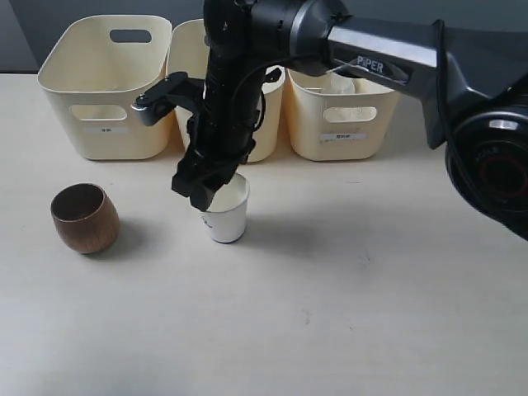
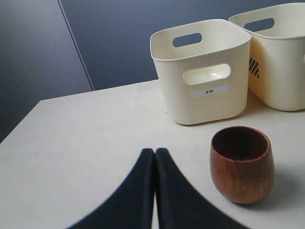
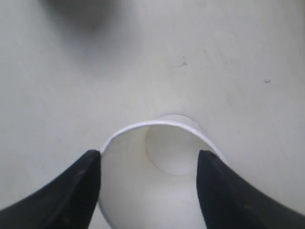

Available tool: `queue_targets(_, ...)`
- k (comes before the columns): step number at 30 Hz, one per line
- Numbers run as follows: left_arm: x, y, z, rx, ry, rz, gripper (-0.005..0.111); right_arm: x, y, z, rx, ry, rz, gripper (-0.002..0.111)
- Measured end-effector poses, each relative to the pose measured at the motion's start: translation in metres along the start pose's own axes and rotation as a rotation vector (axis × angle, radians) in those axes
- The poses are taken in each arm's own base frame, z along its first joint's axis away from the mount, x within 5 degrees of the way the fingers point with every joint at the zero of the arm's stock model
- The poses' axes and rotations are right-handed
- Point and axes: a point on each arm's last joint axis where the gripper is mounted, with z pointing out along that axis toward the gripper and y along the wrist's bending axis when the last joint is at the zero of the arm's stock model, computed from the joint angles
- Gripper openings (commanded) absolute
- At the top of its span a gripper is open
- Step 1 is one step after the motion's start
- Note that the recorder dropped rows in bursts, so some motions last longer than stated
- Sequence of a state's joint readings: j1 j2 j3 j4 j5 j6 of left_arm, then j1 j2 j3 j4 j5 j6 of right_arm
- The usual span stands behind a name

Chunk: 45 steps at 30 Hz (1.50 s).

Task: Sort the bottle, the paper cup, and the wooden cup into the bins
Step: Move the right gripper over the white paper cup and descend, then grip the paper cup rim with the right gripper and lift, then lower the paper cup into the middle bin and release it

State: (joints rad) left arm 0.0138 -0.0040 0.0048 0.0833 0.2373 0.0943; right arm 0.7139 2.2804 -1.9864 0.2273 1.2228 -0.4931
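The white paper cup stands upright on the table in front of the middle bin. My right gripper hangs over it, open, with one finger at each side of the rim; the wrist view looks down into the cup between the fingers. The brown wooden cup stands upright at the left, in front of the left bin. My left gripper is shut and empty, well away from the wooden cup. A pale clear shape lies inside the right bin; I cannot tell whether it is the bottle.
The three bins stand in a row along the table's back edge. The right arm reaches across from the right, above the middle and right bins. In the left wrist view the left bin and its neighbour stand behind the wooden cup.
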Motion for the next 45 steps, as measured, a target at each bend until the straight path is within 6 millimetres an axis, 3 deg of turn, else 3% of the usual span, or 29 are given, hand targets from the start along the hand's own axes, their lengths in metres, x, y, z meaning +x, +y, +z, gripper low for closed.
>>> queue_targets(7, 0.000, 0.000, 0.000, 0.000, 0.000, 0.000, 0.000, -0.006, 0.018, 0.014, -0.012, 0.029, -0.061, 0.057)
queue_targets(13, 0.000, 0.000, 0.000, 0.000, 0.000, 0.000, 0.000, -0.003, 0.012, 0.014, 0.048, 0.062, -0.090, 0.056)
queue_targets(15, 0.000, 0.000, 0.000, 0.000, 0.000, 0.000, 0.000, -0.003, 0.012, 0.014, 0.050, 0.063, -0.092, 0.048)
queue_targets(17, 0.000, 0.000, 0.000, 0.000, 0.000, 0.000, 0.000, -0.003, 0.012, 0.014, 0.052, 0.065, -0.093, 0.024)
queue_targets(20, 0.000, 0.000, 0.000, 0.000, 0.000, 0.000, 0.000, -0.002, 0.009, 0.014, 0.086, 0.082, -0.108, 0.000)
queue_targets(30, 0.000, 0.000, 0.000, 0.000, 0.000, 0.000, 0.000, -0.002, 0.008, 0.007, 0.134, 0.088, -0.138, -0.001)
queue_targets(33, 0.000, 0.000, 0.000, 0.000, 0.000, 0.000, 0.000, -0.004, 0.013, -0.017, 0.167, 0.051, -0.157, -0.001)
queue_targets(40, 0.000, 0.000, 0.000, 0.000, 0.000, 0.000, 0.000, 0.000, 0.033, -0.104, 0.260, -0.119, -0.187, -0.001)
queue_targets(45, 0.000, 0.000, 0.000, 0.000, 0.000, 0.000, 0.000, 0.004, 0.044, -0.149, 0.332, -0.247, -0.206, -0.001)
